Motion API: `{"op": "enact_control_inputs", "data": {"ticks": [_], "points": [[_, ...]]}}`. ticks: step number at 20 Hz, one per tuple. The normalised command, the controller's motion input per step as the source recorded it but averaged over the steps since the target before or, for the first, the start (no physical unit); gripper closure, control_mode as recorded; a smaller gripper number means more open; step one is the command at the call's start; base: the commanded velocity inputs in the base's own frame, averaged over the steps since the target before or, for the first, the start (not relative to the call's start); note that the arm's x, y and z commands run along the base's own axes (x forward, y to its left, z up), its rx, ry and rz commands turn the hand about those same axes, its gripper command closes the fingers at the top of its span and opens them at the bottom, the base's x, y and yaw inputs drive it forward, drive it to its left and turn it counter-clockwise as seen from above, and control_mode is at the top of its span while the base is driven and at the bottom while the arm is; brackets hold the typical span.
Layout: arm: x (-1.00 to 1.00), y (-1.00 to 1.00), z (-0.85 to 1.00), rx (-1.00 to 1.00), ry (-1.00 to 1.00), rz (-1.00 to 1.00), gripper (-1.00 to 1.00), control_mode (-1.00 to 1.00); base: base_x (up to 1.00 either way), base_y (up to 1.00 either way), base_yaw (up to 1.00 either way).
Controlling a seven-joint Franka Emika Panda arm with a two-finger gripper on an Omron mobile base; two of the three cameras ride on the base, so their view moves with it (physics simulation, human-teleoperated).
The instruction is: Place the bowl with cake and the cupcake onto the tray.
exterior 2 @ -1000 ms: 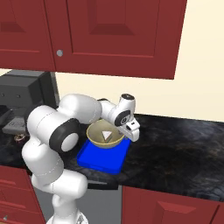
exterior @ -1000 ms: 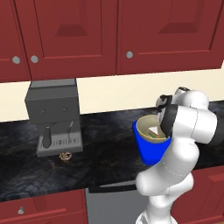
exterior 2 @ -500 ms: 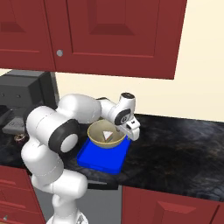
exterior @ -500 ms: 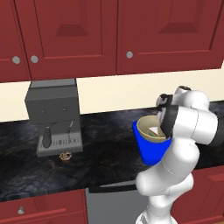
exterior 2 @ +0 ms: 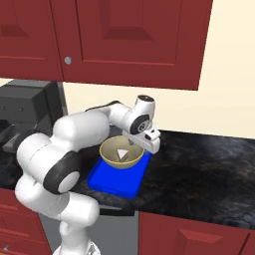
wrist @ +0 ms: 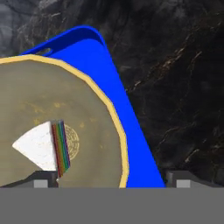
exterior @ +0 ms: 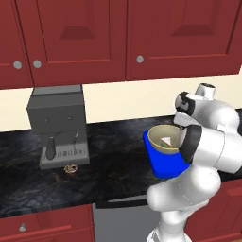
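Bowl placement looks close to finished: the round tan-beige bowl (exterior 2: 121,152) carrying a small white triangular cake slice with a red-and-green striped edge (wrist: 43,147) sits over the flat bright-blue rectangular tray (exterior 2: 110,182), and the two-finger gripper (exterior 2: 133,144) of the white arm is at the bowl's right rim. In the hand view the two dark fingertips (wrist: 41,179) stand wide apart, one on the inside of the rim and one outside it over the blue tray, so the jaws straddle the rim; they have let go of it, but I cannot tell whether the bowl's base already rests on the tray. The relation the next move turns on is where the tiny round dark-brown cupcake (exterior: 71,168) lies: well apart from the gripper, far to the robot's left on the black marbled counter (exterior: 113,175), just in front of the grey boxy coffee machine (exterior: 57,125). By my judgement the single arm, having released the bowl, must lift clear of its rim and swing left across the counter to reach it. The tray's long axis runs from the counter's front edge back toward the wall, and the blue strip nearest the front edge is bare, the likeliest spot for the cupcake. No brand, label or readable writing appears anywhere.
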Motion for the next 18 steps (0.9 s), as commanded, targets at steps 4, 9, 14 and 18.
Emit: {"op": "enact_control_inputs", "data": {"ticks": [4,9,14,18], "points": [[-0.90,0.32,0.32,0.00,-0.03,0.23,-1.00,-1.00,0.00,0.00,0.00],[-0.77,0.28,0.02,0.00,-0.10,0.11,-1.00,-1.00,0.00,0.00,0.00],[-0.53,0.62,0.03,0.00,-0.16,0.10,-1.00,-1.00,0.00,0.00,0.00],[-0.27,0.99,0.29,0.00,-0.17,0.06,-1.00,-1.00,0.00,0.00,0.00]]}}
